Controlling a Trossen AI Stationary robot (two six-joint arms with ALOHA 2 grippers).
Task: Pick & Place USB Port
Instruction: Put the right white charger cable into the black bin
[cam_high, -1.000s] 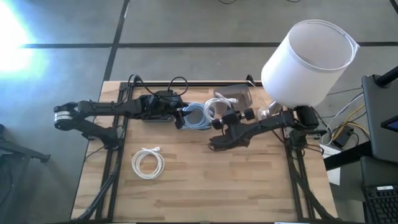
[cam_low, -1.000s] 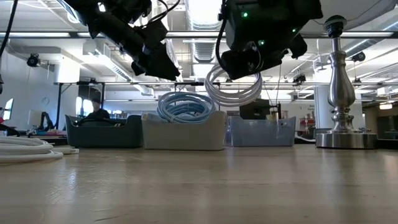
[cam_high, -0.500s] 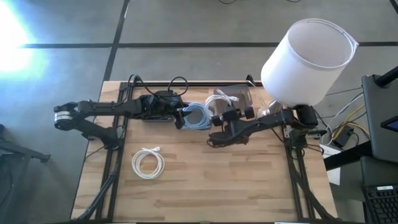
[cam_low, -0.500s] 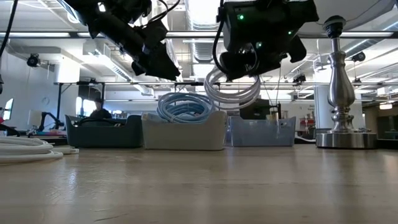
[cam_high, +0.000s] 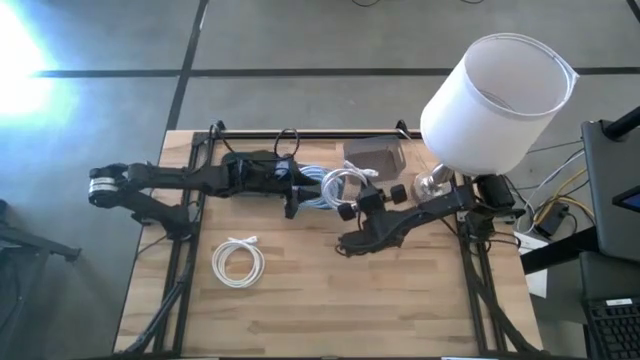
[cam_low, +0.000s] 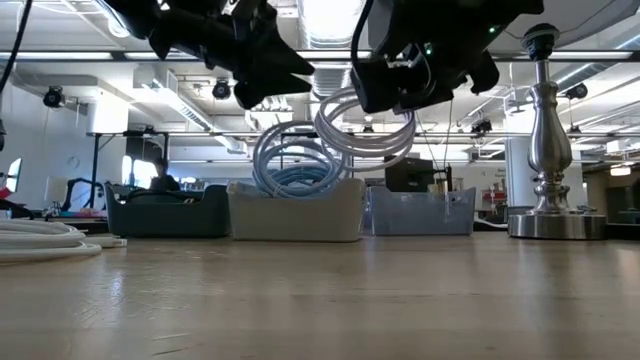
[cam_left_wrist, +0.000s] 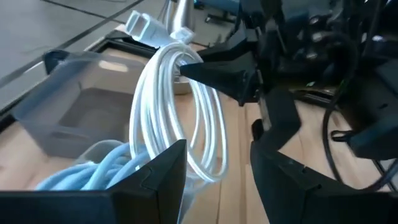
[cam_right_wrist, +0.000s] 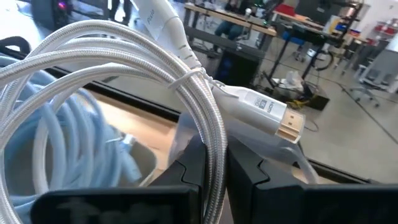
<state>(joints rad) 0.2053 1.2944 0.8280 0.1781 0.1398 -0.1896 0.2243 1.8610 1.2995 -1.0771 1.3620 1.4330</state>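
A white coiled HDMI cable (cam_high: 338, 182) hangs in the air over the row of bins, held by my right gripper (cam_high: 348, 192), which is shut on it. Its tied plugs (cam_right_wrist: 273, 115) stick out beside the coil (cam_right_wrist: 106, 50). My left gripper (cam_high: 297, 197) is open and faces the coil (cam_left_wrist: 186, 112) from the table's left, its fingers (cam_left_wrist: 158, 177) close to the coil's lower arc; no touch shows. A light blue cable coil (cam_low: 295, 175) rests in the middle bin. A second white coil (cam_high: 238, 262) lies flat on the table, near left. My right gripper pinches several strands of the white coil (cam_right_wrist: 208, 140) between its two fingers (cam_right_wrist: 186, 171), next to the tie that binds the loops. The fingers reach in level from the table's right. The coil is lifted clear, tilted, and hangs below the gripper (cam_low: 365, 125).
Three bins stand along the far edge: a dark one (cam_low: 165, 212), a white one (cam_low: 295, 212) and a clear one (cam_low: 420, 212). A lamp with a white shade (cam_high: 495, 90) and metal base (cam_low: 545, 215) stands at the far right. Bare wood lies in front.
My right gripper has carried the white coil a little toward the table's near side. My left gripper has moved right, toward the coil.
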